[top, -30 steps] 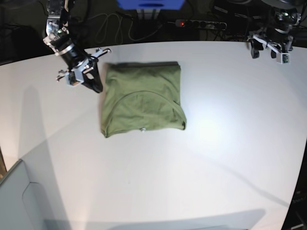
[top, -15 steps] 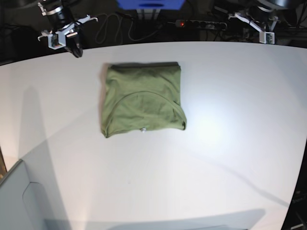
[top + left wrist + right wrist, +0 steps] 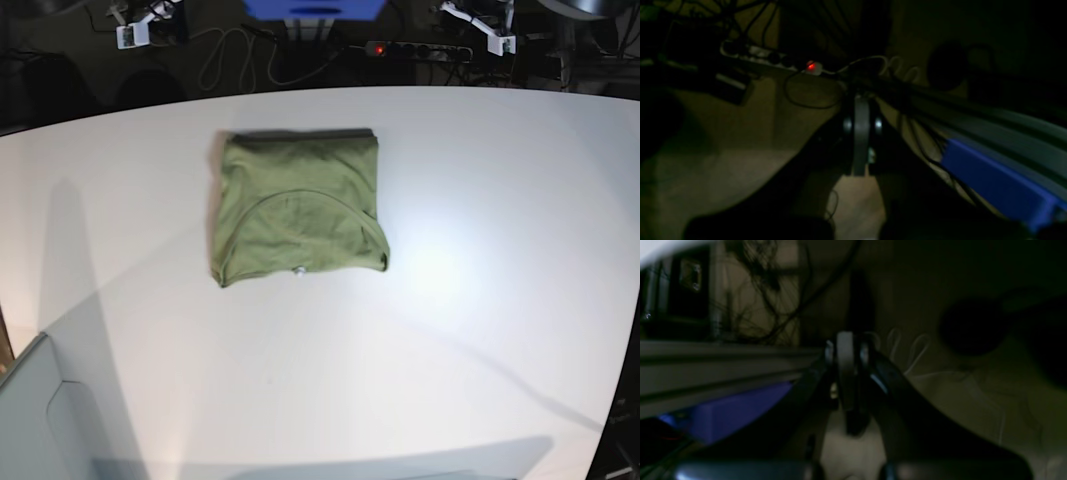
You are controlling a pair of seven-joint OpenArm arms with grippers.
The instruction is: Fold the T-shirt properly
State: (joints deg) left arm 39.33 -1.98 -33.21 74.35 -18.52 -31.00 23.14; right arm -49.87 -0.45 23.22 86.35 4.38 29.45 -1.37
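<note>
The olive-green T-shirt (image 3: 297, 208) lies folded into a rough square on the white table (image 3: 460, 330), its curved neckline facing the front. Both arms are pulled back beyond the table's far edge, well away from the shirt. My right gripper (image 3: 143, 27) is at the top left of the base view; in the right wrist view (image 3: 846, 373) its jaws are pressed together and empty. My left gripper (image 3: 488, 30) is at the top right; in the left wrist view (image 3: 861, 140) its jaws are also together and empty. The shirt does not show in either wrist view.
Behind the table are a power strip with a red light (image 3: 415, 49), loose cables (image 3: 225, 55) and a blue block (image 3: 315, 8). The strip (image 3: 810, 66) and block (image 3: 993, 186) also show in the left wrist view. A grey box (image 3: 40, 420) stands at the front left corner.
Both arms have drawn back from the table to the far edge; the right gripper left the shirt's left side. The shirt has not moved.
</note>
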